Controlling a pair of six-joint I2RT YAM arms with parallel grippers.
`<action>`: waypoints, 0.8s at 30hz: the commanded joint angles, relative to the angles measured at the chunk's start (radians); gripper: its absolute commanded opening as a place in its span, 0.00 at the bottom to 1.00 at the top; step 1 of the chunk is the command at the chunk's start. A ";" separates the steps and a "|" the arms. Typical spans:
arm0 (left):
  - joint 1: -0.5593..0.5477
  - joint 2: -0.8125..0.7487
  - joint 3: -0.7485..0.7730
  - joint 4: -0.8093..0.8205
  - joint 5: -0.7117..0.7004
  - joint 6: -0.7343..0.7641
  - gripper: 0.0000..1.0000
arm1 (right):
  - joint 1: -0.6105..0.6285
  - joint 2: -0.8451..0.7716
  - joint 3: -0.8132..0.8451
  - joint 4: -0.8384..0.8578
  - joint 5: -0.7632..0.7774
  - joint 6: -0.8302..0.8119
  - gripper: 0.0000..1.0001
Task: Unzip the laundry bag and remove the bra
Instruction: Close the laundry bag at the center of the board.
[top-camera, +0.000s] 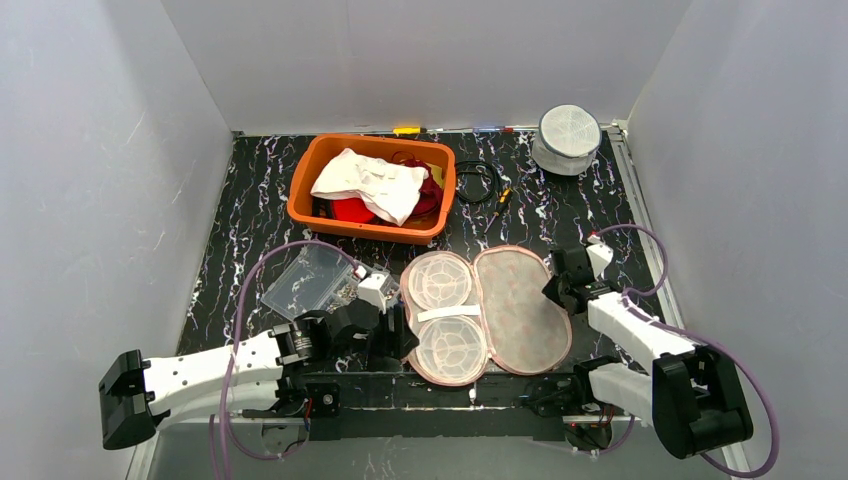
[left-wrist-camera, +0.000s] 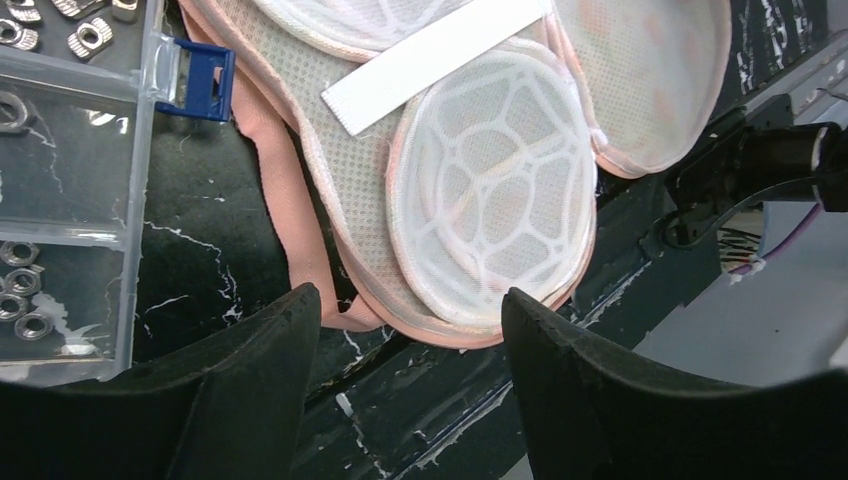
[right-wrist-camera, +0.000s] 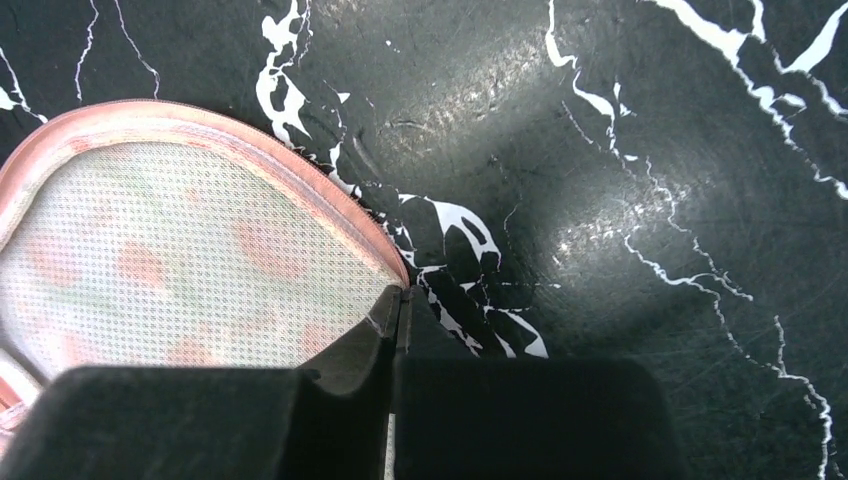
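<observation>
the laundry bag (top-camera: 520, 315) lies spread open like a clamshell on the desk (top-camera: 250, 190), so the unzipping looks all but done. the step in hand is folding the open bag's right flap back over. on the bag's left half sit two white netted cups (left-wrist-camera: 490, 195) joined by a white strap (left-wrist-camera: 435, 60). i take these for the bag's own frame, but cannot tell whether there is a bra in it. the left claw (left-wrist-camera: 410, 300) hovers over the bag's near-left lobe, fingers wide apart and holding nothing. the right claw (right-wrist-camera: 402, 300) is pressed closed at the bag's right-hand pink zip edge, and whether it nips that edge is unclear. next, i judge, the right claw must lift the bag's right flap and fold it to the left while the left stays by the bag's left edge.
</observation>
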 joint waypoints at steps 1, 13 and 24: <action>-0.005 -0.006 0.039 -0.049 -0.042 0.026 0.65 | -0.001 -0.019 -0.041 -0.087 -0.068 0.024 0.01; -0.005 0.004 0.048 -0.019 -0.090 0.037 0.64 | 0.000 -0.368 0.173 -0.163 -0.350 -0.179 0.01; -0.005 0.240 0.164 -0.001 -0.116 0.085 0.63 | 0.000 -0.362 0.257 0.023 -0.895 -0.174 0.01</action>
